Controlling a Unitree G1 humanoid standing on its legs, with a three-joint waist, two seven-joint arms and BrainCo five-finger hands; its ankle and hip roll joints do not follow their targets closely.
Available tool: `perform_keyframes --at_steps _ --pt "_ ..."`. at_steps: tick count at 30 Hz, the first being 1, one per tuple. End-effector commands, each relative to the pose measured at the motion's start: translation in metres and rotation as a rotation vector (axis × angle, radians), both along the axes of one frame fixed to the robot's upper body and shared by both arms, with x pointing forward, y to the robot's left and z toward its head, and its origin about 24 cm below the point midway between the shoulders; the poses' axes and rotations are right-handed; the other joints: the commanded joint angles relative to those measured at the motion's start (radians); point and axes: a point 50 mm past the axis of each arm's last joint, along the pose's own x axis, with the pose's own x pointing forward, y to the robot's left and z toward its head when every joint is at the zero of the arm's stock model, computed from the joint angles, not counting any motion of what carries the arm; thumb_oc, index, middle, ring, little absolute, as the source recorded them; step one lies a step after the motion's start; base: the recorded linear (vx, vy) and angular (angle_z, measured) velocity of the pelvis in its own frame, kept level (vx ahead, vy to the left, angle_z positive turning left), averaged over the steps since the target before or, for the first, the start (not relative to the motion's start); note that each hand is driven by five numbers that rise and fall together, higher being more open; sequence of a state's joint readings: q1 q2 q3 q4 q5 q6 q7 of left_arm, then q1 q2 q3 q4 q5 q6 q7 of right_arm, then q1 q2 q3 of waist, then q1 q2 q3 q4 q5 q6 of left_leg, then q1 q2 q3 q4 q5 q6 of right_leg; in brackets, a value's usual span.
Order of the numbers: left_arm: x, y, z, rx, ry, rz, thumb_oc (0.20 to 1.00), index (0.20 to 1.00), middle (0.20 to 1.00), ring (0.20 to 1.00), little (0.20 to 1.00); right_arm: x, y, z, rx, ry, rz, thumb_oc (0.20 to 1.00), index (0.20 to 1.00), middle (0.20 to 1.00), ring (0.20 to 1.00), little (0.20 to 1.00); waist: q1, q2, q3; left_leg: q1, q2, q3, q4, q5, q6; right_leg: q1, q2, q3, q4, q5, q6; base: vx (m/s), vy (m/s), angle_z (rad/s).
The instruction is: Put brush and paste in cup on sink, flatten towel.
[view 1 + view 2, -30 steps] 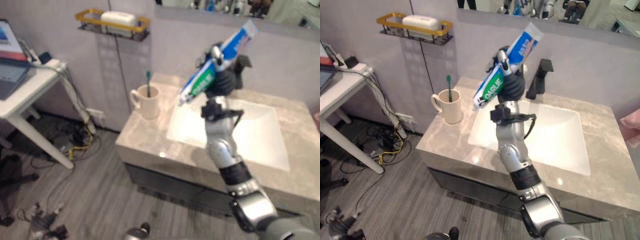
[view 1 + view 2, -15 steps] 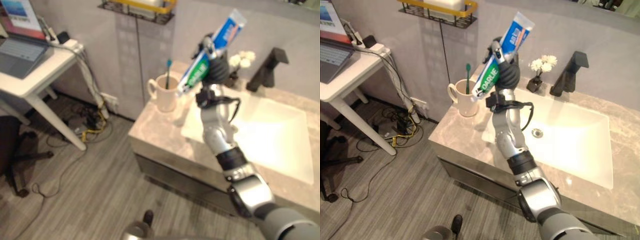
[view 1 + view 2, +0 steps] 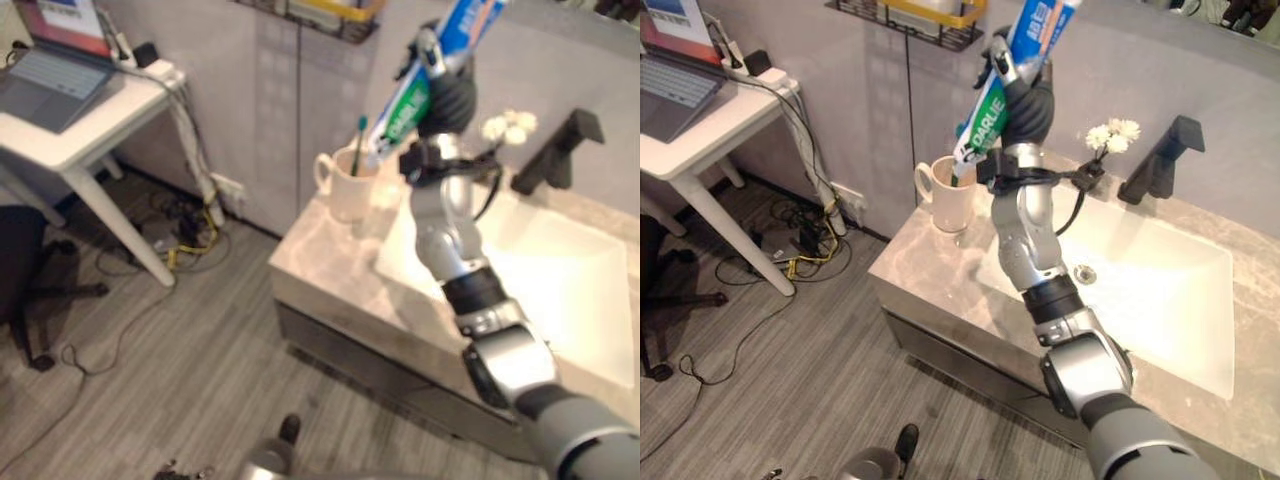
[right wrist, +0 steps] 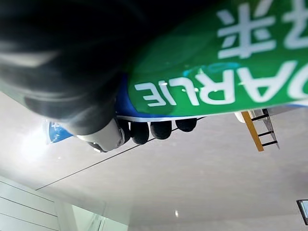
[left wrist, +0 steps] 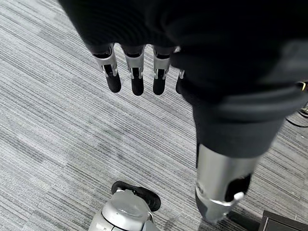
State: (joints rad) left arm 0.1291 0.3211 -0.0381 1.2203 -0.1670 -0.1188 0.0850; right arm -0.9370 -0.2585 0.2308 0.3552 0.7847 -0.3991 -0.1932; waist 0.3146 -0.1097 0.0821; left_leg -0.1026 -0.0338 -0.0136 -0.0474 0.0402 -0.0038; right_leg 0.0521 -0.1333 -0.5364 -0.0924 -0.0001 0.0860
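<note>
My right hand [image 3: 1025, 95] is raised above the counter's left end, shut on a green, white and blue toothpaste tube [image 3: 992, 100]. The tube slants, its lower end just above the cream cup [image 3: 950, 196]. That cup stands on the marble counter [image 3: 930, 265] left of the sink and holds a green toothbrush [image 3: 357, 143]. In the right wrist view the tube [image 4: 216, 82] lies across the curled fingers [image 4: 144, 131]. My left hand [image 5: 137, 72] hangs over the grey floor, fingers straight and empty.
A white basin [image 3: 1150, 290] with a black tap [image 3: 1160, 160] lies right of the cup, with a small vase of white flowers [image 3: 1108, 135] behind it. A yellow wall shelf [image 3: 930, 18] hangs above. A white desk [image 3: 695, 120] with a laptop stands at left, cables under it.
The camera has shifted, so the whole scene sits differently. My right hand has carried the tube toward the cup; its lower end has come from over the basin to just above the cup.
</note>
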Motion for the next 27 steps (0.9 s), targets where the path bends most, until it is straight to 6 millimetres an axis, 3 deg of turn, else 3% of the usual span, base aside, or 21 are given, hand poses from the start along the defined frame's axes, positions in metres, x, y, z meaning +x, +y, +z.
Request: perform_keyframes --at_steps 1,14,24,27 --pt "-0.002 0.014 0.004 0.072 0.046 -0.095 1.000 1.000 1.000 1.000 1.000 -0.004 -0.003 0.037 -0.050 -0.142 -0.046 0.200 0.200 0.200 0.200 0.200 0.049 -0.021 -0.037 -0.002 0.058 -0.107 -0.040 -0.048 -0.023 0.054 -0.077 -0.030 0.005 0.035 0.065 -0.01 0.040 0.00" --pt "-0.009 0.020 0.006 0.093 0.086 -0.123 1.000 1.000 1.000 1.000 1.000 0.005 -0.018 0.047 -0.180 -0.131 -0.190 0.200 0.200 0.200 0.200 0.200 0.076 -0.040 -0.021 -0.051 0.043 -0.138 -0.040 -0.037 -0.023 0.023 -0.080 -0.045 0.005 0.041 0.073 0.01 0.025 0.08" --pt "0.009 0.016 0.008 0.103 0.020 -0.175 1.000 1.000 1.000 1.000 1.000 0.008 -0.018 0.053 -0.204 -0.126 -0.235 0.200 0.200 0.200 0.200 0.200 0.089 -0.040 0.007 -0.084 0.036 -0.152 -0.040 -0.028 -0.022 -0.001 -0.076 -0.051 0.005 0.042 0.077 0.01 0.012 0.01" --pt "0.016 0.015 0.008 0.106 0.001 -0.167 1.000 1.000 1.000 1.000 1.000 0.009 -0.015 0.045 -0.161 -0.100 -0.214 0.200 0.200 0.200 0.200 0.200 0.088 -0.037 0.014 -0.086 0.035 -0.155 -0.040 -0.028 -0.020 -0.004 -0.075 -0.054 0.005 0.043 0.077 0.01 0.014 0.06"
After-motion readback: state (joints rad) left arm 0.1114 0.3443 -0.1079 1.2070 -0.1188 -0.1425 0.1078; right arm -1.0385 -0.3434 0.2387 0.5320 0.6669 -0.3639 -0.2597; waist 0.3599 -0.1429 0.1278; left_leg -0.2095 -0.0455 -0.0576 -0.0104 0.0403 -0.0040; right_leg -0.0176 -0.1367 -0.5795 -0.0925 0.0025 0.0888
